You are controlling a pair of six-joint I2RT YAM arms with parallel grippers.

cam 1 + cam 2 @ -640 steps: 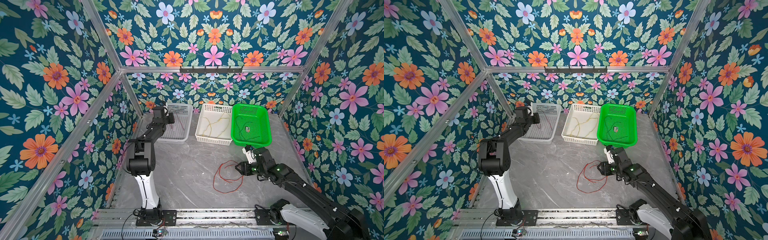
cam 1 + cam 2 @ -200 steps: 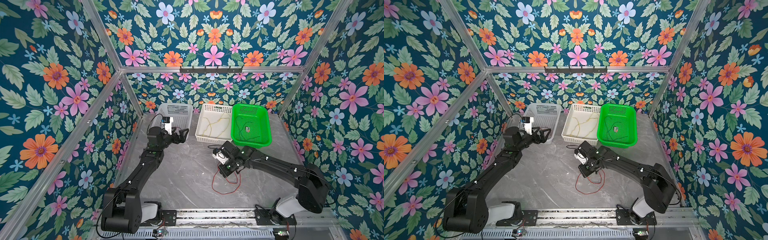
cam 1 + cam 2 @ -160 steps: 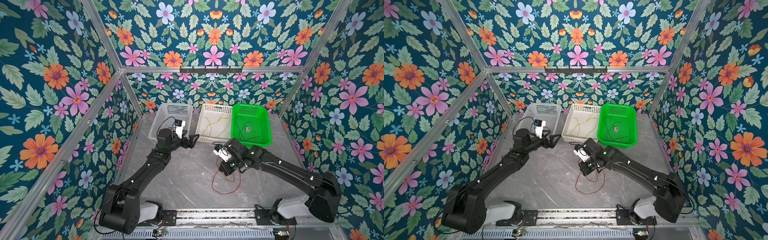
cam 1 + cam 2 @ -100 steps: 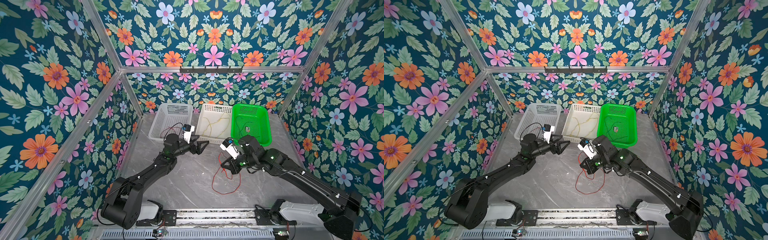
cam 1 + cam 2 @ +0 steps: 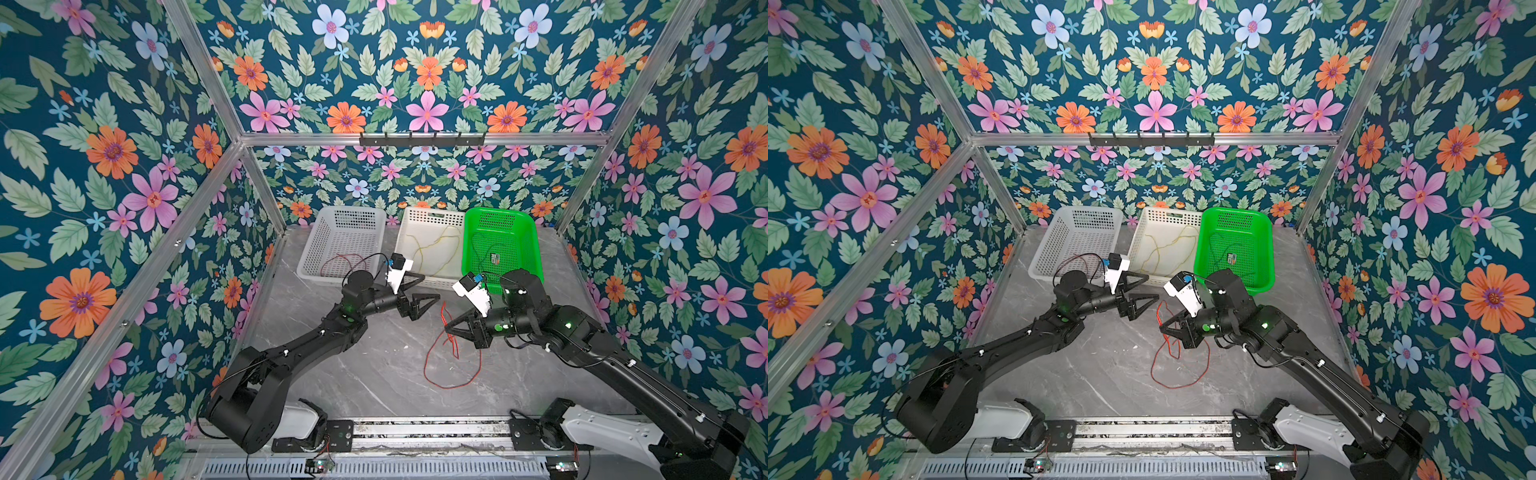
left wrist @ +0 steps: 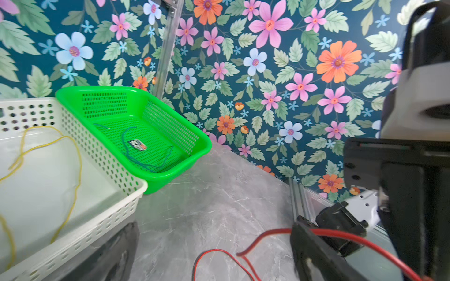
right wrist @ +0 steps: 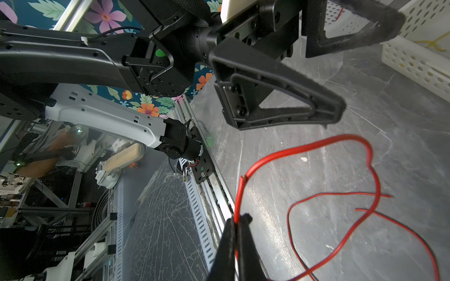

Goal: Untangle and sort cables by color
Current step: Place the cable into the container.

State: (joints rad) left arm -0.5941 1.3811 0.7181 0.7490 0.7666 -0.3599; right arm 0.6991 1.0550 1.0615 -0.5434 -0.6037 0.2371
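A: Looking at the right gripper (image 5: 446, 331), does it hold something?

B: Yes. Its jaws are pressed together on the red cable (image 7: 239, 197), close to one end. From the pinch a short arch of cable rises toward the left gripper (image 5: 430, 286). The rest hangs down and lies in loose loops on the worktop (image 5: 374, 374), below the right gripper.

A: And the left one?

B: It is spread wide and has nothing in it. It hovers just beside the arch and does not touch it.

A: What is the good way, then?

B: I think a second hold is wanted. The left gripper should take the arch deep between its fingers, not at the tips, because such a thin cable slips easily. It should close only when the cable crosses both pads, and the right should not let go before that. Then lift high, so the loops leave the worktop without catching on each other.

A: Where should it go?

B: Probably into the grey basket (image 5: 316, 249) at the left, behind the left arm. A sorted cable (image 5: 340, 257), also red, lies there already.
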